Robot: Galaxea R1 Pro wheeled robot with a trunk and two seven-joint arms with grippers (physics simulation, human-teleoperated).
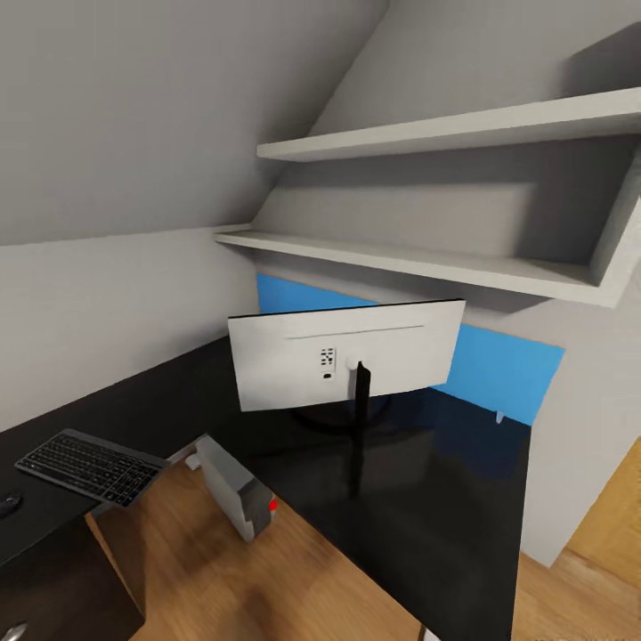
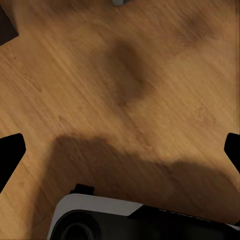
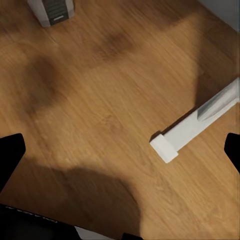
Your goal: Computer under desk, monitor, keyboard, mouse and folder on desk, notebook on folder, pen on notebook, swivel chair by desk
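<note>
The monitor [image 1: 347, 365] stands on the black desk [image 1: 427, 499] with its light-grey back toward me. At the left, the keyboard [image 1: 89, 465] lies on the desk with one corner past the inner edge. The mouse [image 1: 9, 504] is just left of it. The computer [image 1: 236, 485] stands on the wooden floor in the desk's inner corner, also seen as computer [image 3: 52, 11]. My left gripper [image 2: 120, 152] and right gripper [image 3: 120, 152] hang open over bare floor, holding nothing. The folder, notebook, pen and swivel chair are out of view.
Two grey shelves [image 1: 427, 263] jut out above the desk under a sloped ceiling. A blue back panel [image 1: 499, 365] runs behind the monitor. A white desk leg [image 3: 200, 120] stands near the right gripper. A dark drawer unit [image 1: 53, 596] sits at lower left.
</note>
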